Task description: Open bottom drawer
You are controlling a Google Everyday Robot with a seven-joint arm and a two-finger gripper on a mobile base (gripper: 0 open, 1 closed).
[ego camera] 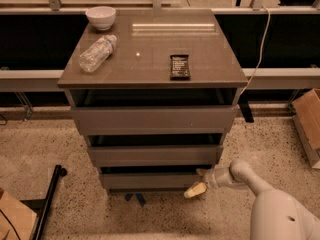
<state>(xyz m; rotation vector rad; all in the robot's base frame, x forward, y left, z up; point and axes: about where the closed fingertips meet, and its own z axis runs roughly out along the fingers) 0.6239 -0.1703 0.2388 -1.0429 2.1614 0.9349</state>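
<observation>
Speckled stone floor, dark glazed wall behind with a pale ledge running across it. A grey-brown cabinet (pixel 150 59) stands at frame centre. On its top: a white bowl (pixel 100 17) at 11 o'clock, a clear plastic bottle (pixel 97 53) lying on its side just below the bowl at 9 o'clock, and a dark wrapped bar (pixel 179 66) lying flat right of centre, well apart from both.

Three handleless drawers, stacked. The bottom drawer (pixel 147 180) sits lowest, at the cabinet's 6 o'clock, its plain front looking narrower than the two above it – a dark strip of interior shows along its top edge. Blue marks (pixel 136 199) lie on the floor just beneath it.

The white arm (pixel 270 204) enters from the 5 o'clock corner of the frame. The gripper (pixel 197 182) is low – at the right end of the bottom drawer front, at or just beside its corner; contact cannot be confirmed. The gripper is fully open.

Cardboard box (pixel 309 118) at 3 o'clock, a black pole (pixel 47 204) on the floor at 8 o'clock, and a white cable (pixel 255 59) hanging at 2 o'clock
</observation>
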